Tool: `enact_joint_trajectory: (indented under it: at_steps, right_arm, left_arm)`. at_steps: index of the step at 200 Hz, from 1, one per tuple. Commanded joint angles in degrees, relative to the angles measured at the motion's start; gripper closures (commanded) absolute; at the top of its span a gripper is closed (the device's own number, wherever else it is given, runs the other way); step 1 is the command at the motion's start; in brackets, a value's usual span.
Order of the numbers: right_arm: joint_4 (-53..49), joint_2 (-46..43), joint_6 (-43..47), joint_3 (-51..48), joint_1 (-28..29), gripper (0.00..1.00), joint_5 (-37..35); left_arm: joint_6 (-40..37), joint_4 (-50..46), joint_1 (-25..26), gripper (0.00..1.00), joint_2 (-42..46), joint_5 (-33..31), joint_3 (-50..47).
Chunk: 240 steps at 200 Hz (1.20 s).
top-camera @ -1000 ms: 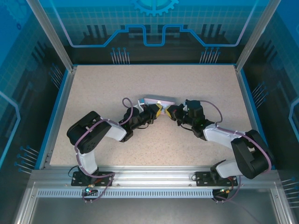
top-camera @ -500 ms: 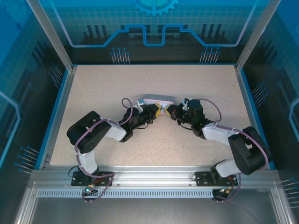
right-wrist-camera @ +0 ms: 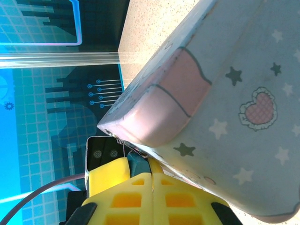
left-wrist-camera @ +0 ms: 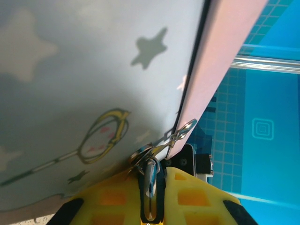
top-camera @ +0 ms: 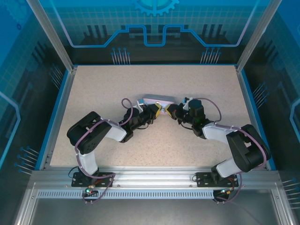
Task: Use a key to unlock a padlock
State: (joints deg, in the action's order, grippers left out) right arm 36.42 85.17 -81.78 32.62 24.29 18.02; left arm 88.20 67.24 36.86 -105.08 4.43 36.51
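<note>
Our left gripper (left-wrist-camera: pixel 151 173) pinches the padlock (left-wrist-camera: pixel 150 185) right by the tin (right-wrist-camera: pixel 234 93), our right gripper (right-wrist-camera: pixel 151 176) is squeezed together beside it, and a bump could knock the padlock loose.

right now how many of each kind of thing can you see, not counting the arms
tin box: 1
padlock: 1
key: 1
total: 3
</note>
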Motion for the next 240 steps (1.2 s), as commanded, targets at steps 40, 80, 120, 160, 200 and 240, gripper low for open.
enact_joint_trajectory:
  at_steps: [40,80,120,160,200,240]
  right_arm:
    - [1.66,-3.12,-0.64,-4.09,-1.67,1.0,0.29]
    - [-1.96,-6.75,-0.29,-5.36,-2.23,1.0,-0.89]
    - [-3.27,-7.98,-0.31,-5.75,-2.59,1.0,-0.97]
    - [-2.19,-6.36,-1.01,-4.8,-2.26,1.0,-0.73]
    - [-1.71,-4.71,-1.3,-2.97,-1.55,1.0,-0.66]
    - [-0.74,-3.3,-1.98,-1.72,-0.87,1.0,-0.97]
  left_arm:
    - [0.09,6.26,0.93,1.0,0.92,3.04,-1.05]
    - [0.39,5.88,0.84,1.0,0.63,2.78,-0.82]
    - [0.78,5.99,0.79,1.0,0.1,2.92,-0.39]
    - [0.76,5.81,0.83,1.0,-0.01,2.96,-0.05]
    - [0.65,5.39,0.84,1.0,0.33,2.96,0.14]
    - [0.47,5.07,0.82,1.0,0.58,3.04,0.14]
